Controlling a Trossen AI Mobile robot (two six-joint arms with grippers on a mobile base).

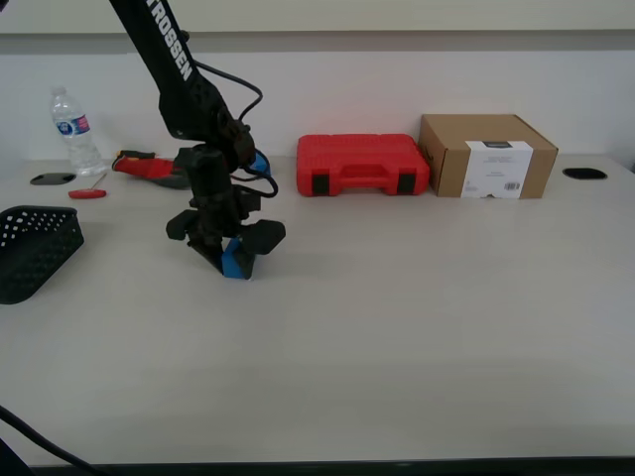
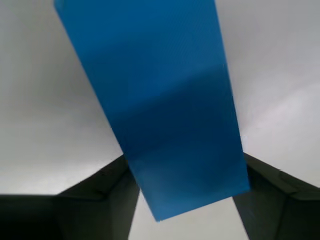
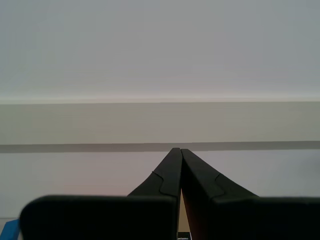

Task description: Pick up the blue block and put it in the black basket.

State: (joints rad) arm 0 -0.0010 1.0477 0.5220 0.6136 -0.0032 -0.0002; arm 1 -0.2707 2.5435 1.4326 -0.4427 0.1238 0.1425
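black basket (image 1: 35, 248) sits on the desk (image 1: 397, 327) at the exterior view's left edge | my first claw (image 1: 230, 248) clamps the blue block (image 1: 238, 260), tilted, just above the desk, basket off toward the exterior view's left | my second claw (image 3: 176, 170) is pressed together, empty

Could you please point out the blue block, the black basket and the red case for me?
blue block (image 2: 165, 115): first wrist view, middle of its broad face.
black basket (image 1: 35, 253): exterior view, its perforated side wall.
red case (image 1: 359, 159): exterior view, middle of its lid.
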